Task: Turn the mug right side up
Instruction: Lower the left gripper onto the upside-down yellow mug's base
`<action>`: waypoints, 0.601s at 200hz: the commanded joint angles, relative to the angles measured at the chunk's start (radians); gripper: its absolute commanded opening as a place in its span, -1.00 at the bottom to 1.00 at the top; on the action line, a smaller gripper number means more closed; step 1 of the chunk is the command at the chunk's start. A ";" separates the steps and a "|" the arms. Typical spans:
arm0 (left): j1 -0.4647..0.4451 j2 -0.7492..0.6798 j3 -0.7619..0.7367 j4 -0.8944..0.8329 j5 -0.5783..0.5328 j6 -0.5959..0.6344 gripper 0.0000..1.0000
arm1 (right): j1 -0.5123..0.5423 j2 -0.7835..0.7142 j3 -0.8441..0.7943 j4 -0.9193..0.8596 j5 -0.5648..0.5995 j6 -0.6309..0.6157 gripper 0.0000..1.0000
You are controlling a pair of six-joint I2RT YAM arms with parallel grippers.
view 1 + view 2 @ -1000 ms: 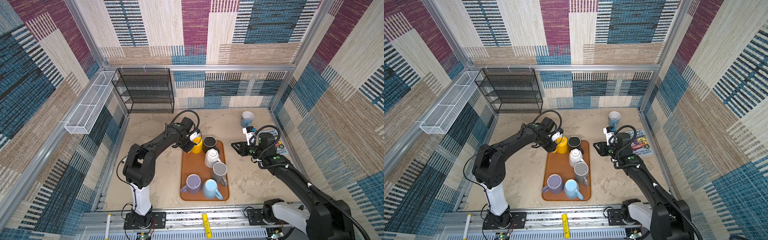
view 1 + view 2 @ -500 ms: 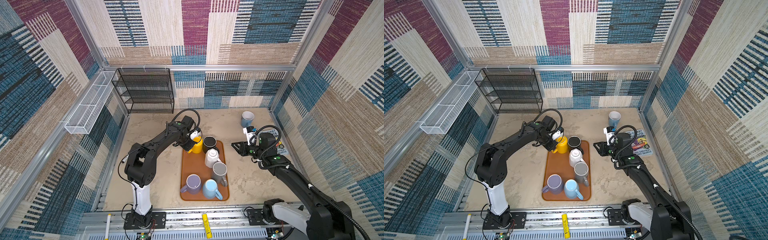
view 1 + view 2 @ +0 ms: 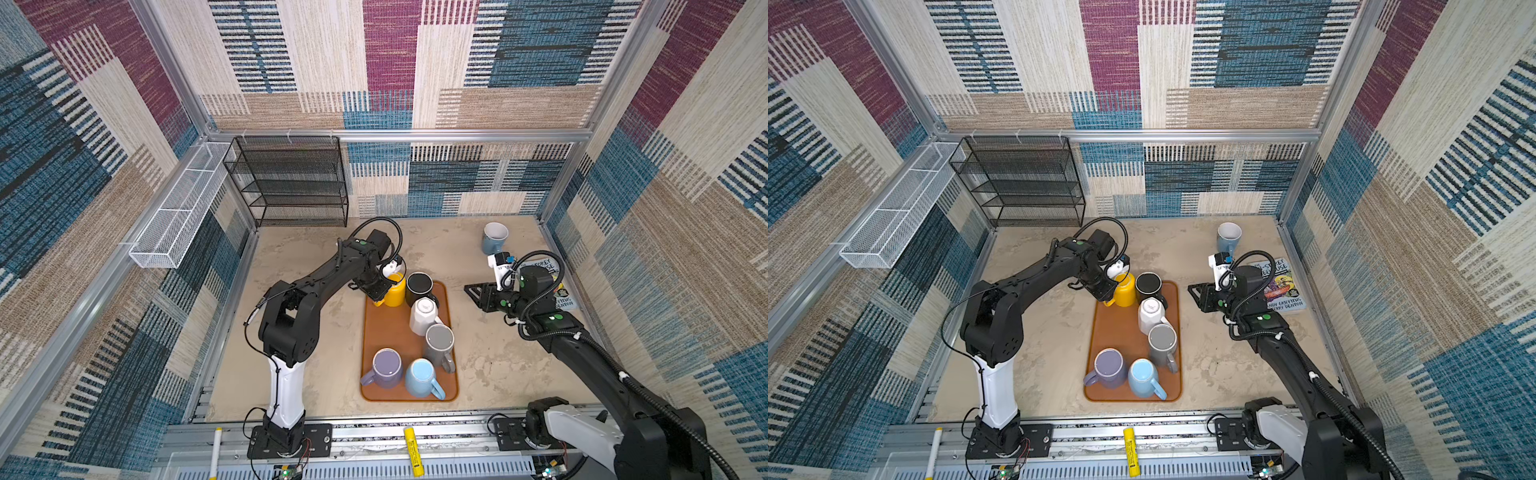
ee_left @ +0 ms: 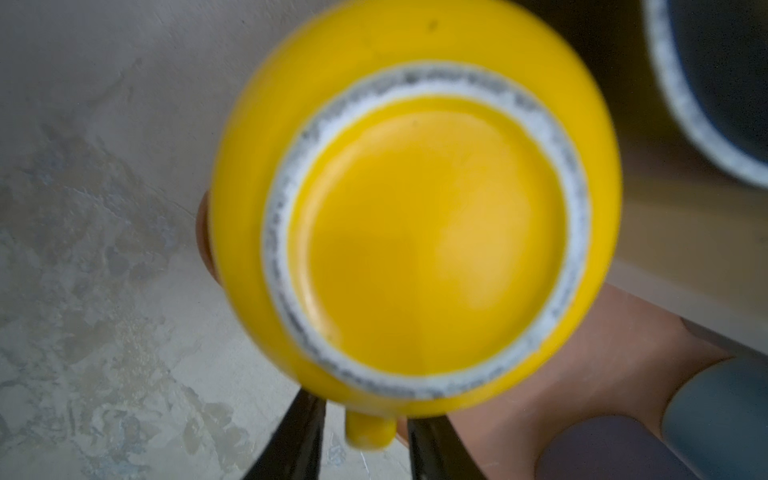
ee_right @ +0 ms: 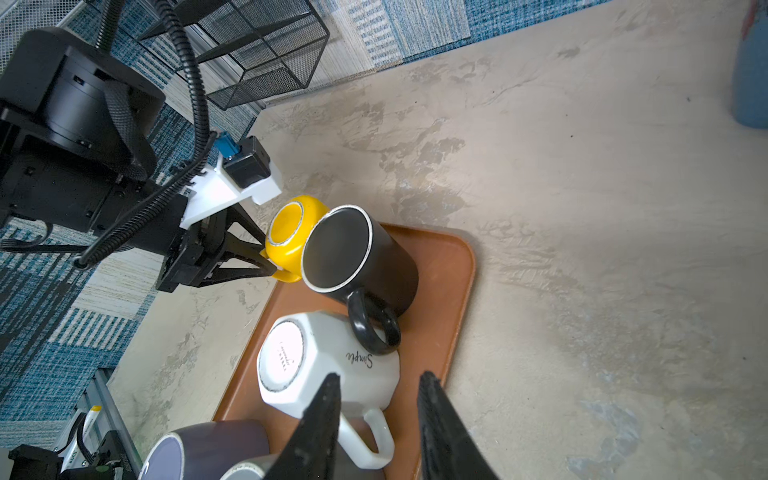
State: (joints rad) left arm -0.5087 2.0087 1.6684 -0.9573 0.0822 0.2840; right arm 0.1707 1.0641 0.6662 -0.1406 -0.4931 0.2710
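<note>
Item 1, yellow mug [image 3: 395, 291]: we list it upside down, base ring facing up, at the far left corner of the brown tray [image 3: 409, 400]. Its handle points off the tray toward the left hand [image 5: 270, 261].

Item 2, left hand: we record it as open. In the left wrist view its two fingers [image 4: 299, 440] stand on either side of the mug's handle, with a thin gap on each side.

Item 3, right hand [image 5: 379, 376]: we record it as open and empty, above the bench [image 3: 498, 365] just off the tray's right edge.

Item 4, others on the tray: we count a black mug [image 3: 419, 286] standing upright just beside the yellow one, a white mug [image 3: 424, 313] upside down, a grey mug [image 3: 439, 343], a purple mug [image 3: 386, 368] and a light blue mug [image 3: 422, 376].

Item 5, off the tray: we note a blue mug [image 3: 493, 237] upright near the bench's far right corner, and a book [image 3: 1279, 286] along its right edge.
</note>
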 commanded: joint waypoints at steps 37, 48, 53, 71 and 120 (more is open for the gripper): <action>0.000 0.005 0.008 -0.048 0.032 0.011 -0.47 | 0.002 -0.007 0.000 -0.002 0.014 -0.006 -0.30; 0.000 0.004 0.005 -0.052 0.033 0.011 -0.53 | 0.003 -0.006 0.003 -0.006 0.017 -0.008 -0.30; 0.001 0.003 0.004 -0.056 0.033 0.010 -0.57 | 0.001 -0.006 0.004 -0.007 0.019 -0.010 -0.30; 0.001 -0.006 -0.005 -0.060 0.034 0.009 -0.66 | 0.003 -0.006 0.010 -0.013 0.023 -0.012 -0.30; 0.001 -0.034 -0.044 -0.060 0.026 0.000 -0.68 | 0.002 -0.006 0.020 -0.017 0.021 -0.010 -0.30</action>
State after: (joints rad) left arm -0.5079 1.9911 1.6390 -0.9855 0.1070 0.2840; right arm 0.1707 1.0618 0.6739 -0.1631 -0.4862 0.2634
